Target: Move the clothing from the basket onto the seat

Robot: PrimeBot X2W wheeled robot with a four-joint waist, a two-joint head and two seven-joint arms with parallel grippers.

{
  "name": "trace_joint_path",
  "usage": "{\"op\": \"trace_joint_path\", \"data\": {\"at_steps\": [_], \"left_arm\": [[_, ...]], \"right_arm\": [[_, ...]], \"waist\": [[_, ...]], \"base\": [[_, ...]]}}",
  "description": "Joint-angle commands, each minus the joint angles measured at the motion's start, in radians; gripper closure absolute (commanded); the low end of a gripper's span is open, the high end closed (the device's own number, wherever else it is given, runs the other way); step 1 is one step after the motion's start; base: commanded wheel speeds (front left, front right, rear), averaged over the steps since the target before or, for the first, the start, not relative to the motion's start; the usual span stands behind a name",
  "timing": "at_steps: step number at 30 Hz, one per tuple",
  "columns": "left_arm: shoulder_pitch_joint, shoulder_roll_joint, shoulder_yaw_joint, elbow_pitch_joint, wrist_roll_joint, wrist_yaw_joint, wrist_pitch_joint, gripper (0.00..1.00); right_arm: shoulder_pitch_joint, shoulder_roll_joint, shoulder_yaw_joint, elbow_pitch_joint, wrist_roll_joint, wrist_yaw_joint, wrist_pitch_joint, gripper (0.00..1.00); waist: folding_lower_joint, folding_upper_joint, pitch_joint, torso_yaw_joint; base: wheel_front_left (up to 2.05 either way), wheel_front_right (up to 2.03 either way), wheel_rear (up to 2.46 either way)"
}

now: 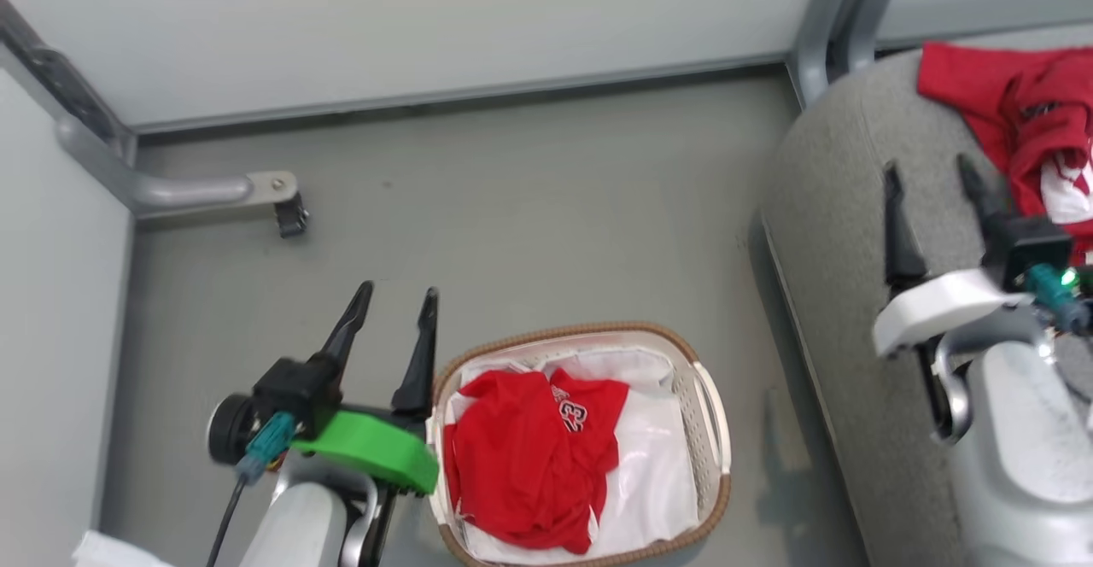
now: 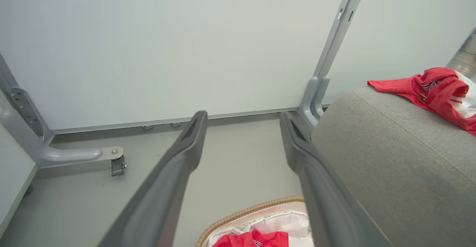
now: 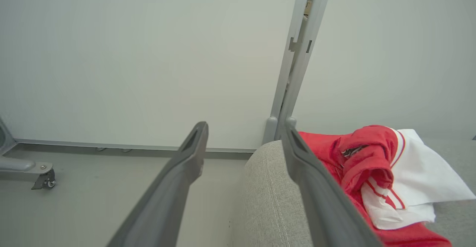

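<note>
A red jersey (image 1: 529,456) with a white number lies crumpled in the oval white basket (image 1: 713,430), over white fabric. My left gripper (image 1: 400,302) hovers open just left of the basket's rim, nothing between its fingers; the left wrist view shows its fingertips (image 2: 197,122) spread over bare floor with the basket (image 2: 245,211) below. Another red garment (image 1: 1025,114) with white trim lies on the grey seat (image 1: 837,208). My right gripper (image 1: 931,176) stands open and empty above the seat, just left of that garment (image 3: 368,157).
White partition walls close the back and left. A grey metal foot with a caster (image 1: 290,217) juts out on the floor at the left, and a grey post (image 1: 832,20) stands by the seat's far corner. Grey floor (image 1: 546,234) stretches between basket and wall.
</note>
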Motion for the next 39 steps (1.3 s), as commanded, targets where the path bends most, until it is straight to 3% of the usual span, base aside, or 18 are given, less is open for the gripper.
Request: {"op": "trace_joint_path", "data": {"at_steps": [1, 15, 25, 39], "left_arm": [[0.033, -0.001, 0.023, -0.004, 0.013, -0.002, 0.001, 0.0], [0.199, -0.011, 0.183, -0.019, 0.025, -0.003, 0.001, 0.0], [0.227, -0.013, 0.181, -0.012, 0.022, -0.003, 0.001, 0.0], [0.22, -0.013, 0.17, -0.005, 0.023, -0.003, 0.001, 0.0]], "right_arm": [[0.032, 0.01, 0.015, -0.007, 0.012, -0.001, -0.005, 0.0], [0.224, 0.056, 0.116, -0.056, 0.151, -0.001, -0.005, 0.0], [0.337, 0.056, 0.149, -0.095, 0.17, -0.001, -0.005, 0.0], [0.352, 0.057, 0.158, -0.111, 0.195, -0.001, -0.005, 0.0]], "waist": [[0.0001, 0.0022, -0.088, 0.062], [0.0001, 0.0022, -0.157, 0.077], [0.0001, 0.0022, -0.175, 0.085], [0.0001, 0.0022, -0.177, 0.072]], "base": [[0.0, 0.0, 0.0], [0.0, 0.0, 0.0], [0.0, 0.0, 0.0], [0.0, 0.0, 0.0]]}}
